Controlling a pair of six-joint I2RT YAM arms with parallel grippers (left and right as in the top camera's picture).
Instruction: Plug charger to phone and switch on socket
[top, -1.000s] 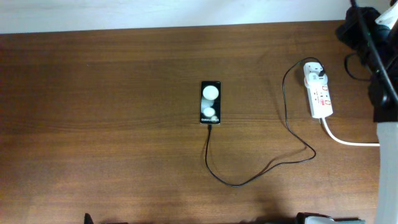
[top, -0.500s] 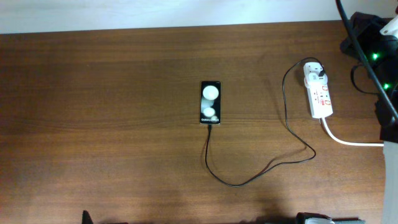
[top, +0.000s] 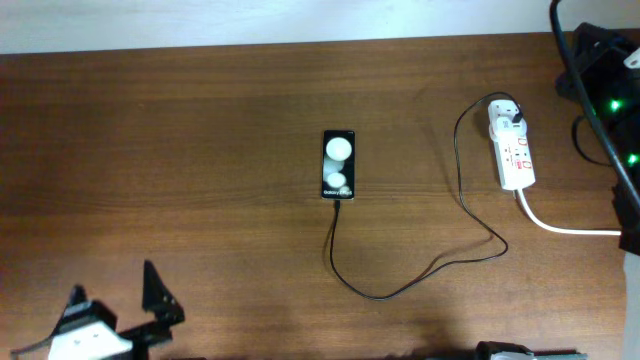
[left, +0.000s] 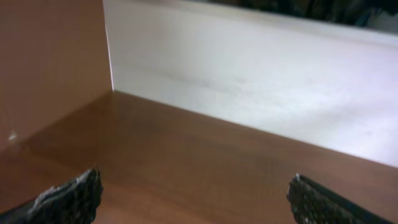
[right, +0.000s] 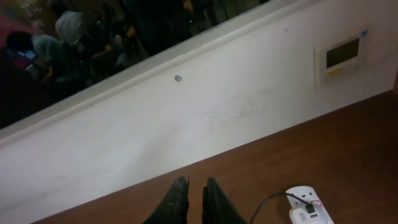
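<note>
The black phone lies flat at the table's middle, its two white spots showing. The thin black charger runs from the phone's near end, where its tip touches the phone, loops right and rises to a white plug seated in the white socket. My left gripper is open and empty at the front left, far from the phone; the left wrist view shows its fingers wide apart over bare wood. My right gripper is shut and empty, raised behind the socket.
A thick white cord leaves the socket toward the right edge. My right arm and its black cables hang over the back right corner. A white wall borders the table's far side, with a brown panel at the left.
My left arm has come into the overhead view at the front left. My right arm has drawn back toward the right edge. Phone, charger and socket have not moved.
</note>
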